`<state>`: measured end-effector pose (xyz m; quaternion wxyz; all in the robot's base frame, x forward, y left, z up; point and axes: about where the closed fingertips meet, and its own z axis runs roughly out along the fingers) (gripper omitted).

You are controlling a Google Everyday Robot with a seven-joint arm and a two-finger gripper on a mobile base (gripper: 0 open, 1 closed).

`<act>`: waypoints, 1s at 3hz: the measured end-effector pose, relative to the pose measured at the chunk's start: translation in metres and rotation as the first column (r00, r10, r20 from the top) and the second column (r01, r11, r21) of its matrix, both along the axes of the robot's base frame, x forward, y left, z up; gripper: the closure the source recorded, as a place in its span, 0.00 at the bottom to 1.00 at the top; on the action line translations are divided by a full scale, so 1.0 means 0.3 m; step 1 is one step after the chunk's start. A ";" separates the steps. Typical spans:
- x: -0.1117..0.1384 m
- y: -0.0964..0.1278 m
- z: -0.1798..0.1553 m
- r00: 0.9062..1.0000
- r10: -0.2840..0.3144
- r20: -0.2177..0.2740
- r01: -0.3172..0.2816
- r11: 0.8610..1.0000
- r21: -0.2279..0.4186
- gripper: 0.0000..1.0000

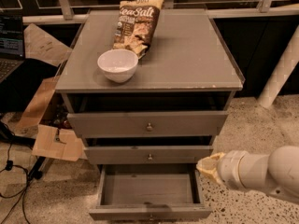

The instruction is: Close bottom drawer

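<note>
The bottom drawer (149, 190) of the grey cabinet is pulled out, showing its plain grey inside. Its low front panel (149, 213) is at the bottom edge of the camera view, with a small knob (150, 217) just visible. My gripper (209, 166) is the tan tip of the white arm coming in from the lower right. It hangs beside the right end of the middle drawer front (149, 155), just above the open drawer's right side wall. I cannot tell whether it touches the cabinet.
The top drawer (148, 124) stands slightly out. A white bowl (117, 65) and a chip bag (138, 24) sit on the cabinet top. Cardboard (51, 139), cables (9, 171) and a laptop (10, 45) are on the left. A white post (280, 73) stands on the right.
</note>
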<state>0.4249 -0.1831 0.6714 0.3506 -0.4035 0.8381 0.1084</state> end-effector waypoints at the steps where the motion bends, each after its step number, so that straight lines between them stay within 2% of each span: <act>1: -0.024 0.015 -0.180 0.997 0.004 -0.080 -0.003 1.000 0.013 1.00; 2: -0.042 0.034 -0.323 0.988 0.014 -0.151 -0.012 1.000 0.018 1.00; 3: -0.042 0.034 -0.323 0.988 0.014 -0.151 -0.012 1.000 0.018 1.00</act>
